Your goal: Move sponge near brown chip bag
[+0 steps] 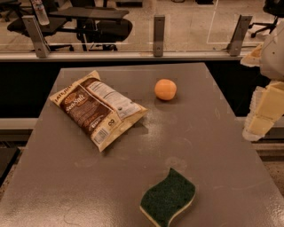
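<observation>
Setting: office-type workspace with a robot station in it.

Evidence, far side: a low glass partition (195, 26) on metal posts (159, 35) runs along the table's far edge. Behind it are black swivel office chairs (106, 29), a dark desk (88, 13) and a pale hard floor (186, 17). The wheeled base of another chair (266, 24) shows at far right.

Evidence, near side: a plain grey table (208, 150) serves as the work surface.

The cream-coloured gripper (259, 126) hangs at the right, just beyond the table's right edge and off its surface.
</observation>
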`<state>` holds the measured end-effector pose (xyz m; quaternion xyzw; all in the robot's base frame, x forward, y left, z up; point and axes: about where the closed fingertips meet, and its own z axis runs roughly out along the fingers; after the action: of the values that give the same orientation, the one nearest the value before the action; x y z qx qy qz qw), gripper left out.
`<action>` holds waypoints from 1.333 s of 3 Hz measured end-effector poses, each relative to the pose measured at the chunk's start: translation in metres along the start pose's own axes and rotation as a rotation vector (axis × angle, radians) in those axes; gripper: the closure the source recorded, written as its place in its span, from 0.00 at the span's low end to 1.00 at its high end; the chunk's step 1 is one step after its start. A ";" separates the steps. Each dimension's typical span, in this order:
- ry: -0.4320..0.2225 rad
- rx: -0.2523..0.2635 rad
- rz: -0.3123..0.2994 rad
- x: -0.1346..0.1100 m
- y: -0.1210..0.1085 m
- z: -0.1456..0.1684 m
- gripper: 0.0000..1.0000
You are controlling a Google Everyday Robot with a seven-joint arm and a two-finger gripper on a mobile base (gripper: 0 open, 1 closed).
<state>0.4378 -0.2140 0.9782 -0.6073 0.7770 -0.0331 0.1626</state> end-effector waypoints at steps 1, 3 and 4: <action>-0.035 -0.035 -0.075 -0.015 0.017 0.003 0.00; -0.198 -0.215 -0.437 -0.058 0.109 0.030 0.00; -0.228 -0.275 -0.552 -0.068 0.142 0.046 0.00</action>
<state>0.3327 -0.1054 0.9141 -0.8111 0.5569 0.0974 0.1501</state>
